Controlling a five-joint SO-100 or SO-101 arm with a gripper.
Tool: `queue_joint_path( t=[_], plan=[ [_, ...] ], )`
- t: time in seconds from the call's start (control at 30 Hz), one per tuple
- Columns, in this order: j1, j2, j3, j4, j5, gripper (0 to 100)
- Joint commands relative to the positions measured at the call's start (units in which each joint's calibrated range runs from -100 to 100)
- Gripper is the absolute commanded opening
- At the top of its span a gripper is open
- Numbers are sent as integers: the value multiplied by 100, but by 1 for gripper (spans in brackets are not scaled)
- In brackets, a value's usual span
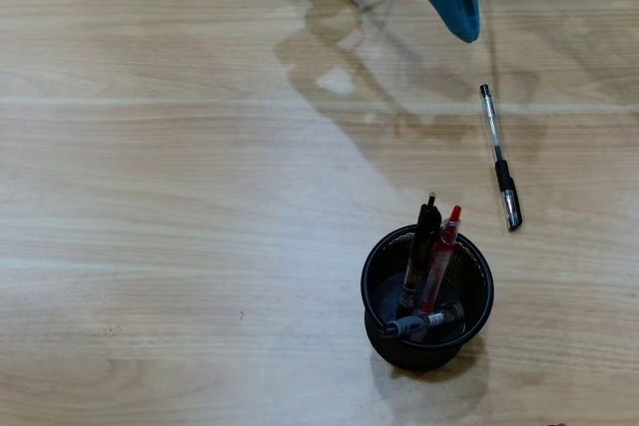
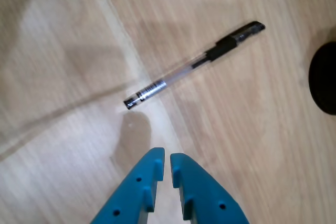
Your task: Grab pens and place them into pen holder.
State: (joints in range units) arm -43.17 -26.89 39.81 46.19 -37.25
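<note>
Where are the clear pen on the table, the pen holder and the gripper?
clear pen [image 2: 178, 74]: wrist view, middle of its clear barrel.
pen holder [image 1: 371, 256]: overhead view, left side of its rim.
gripper [image 2: 167, 158]: wrist view, midway between the two blue fingertips, nearly together.

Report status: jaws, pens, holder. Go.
Gripper jaws nearly shut, empty, above table. Clear pen lies flat, untouched. Three pens in pen holder. Nothing in the way.

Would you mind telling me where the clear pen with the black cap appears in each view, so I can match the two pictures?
Overhead view: the clear pen lies on the table at right of centre, above and right of the holder.
Wrist view: the clear pen lies diagonally across the upper middle, ahead of the gripper.
Shared landmark: the holder, a dark arc at the wrist view's right edge.
</note>
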Motion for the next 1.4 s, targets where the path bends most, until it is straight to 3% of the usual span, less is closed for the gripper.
queue_joint_path(
  t=[0.0, 0.23, 0.4, 0.57, 0.7, 1.07, 1.37],
  plan=[
    [-209, -155, -47, -173, -98, 2],
    [-327, 190, -83, -1318, -398, 2],
    [-309, 895, -92, -2428, -1277, 2],
    [-236, 1618, -498, -2523, -1917, 2],
    [-55, 2273, -1381, -1834, -1988, 2],
    [327, 4230, -4851, 1722, -1988, 2],
    [281, 5221, -6131, 1954, -1988, 2]
  ],
)
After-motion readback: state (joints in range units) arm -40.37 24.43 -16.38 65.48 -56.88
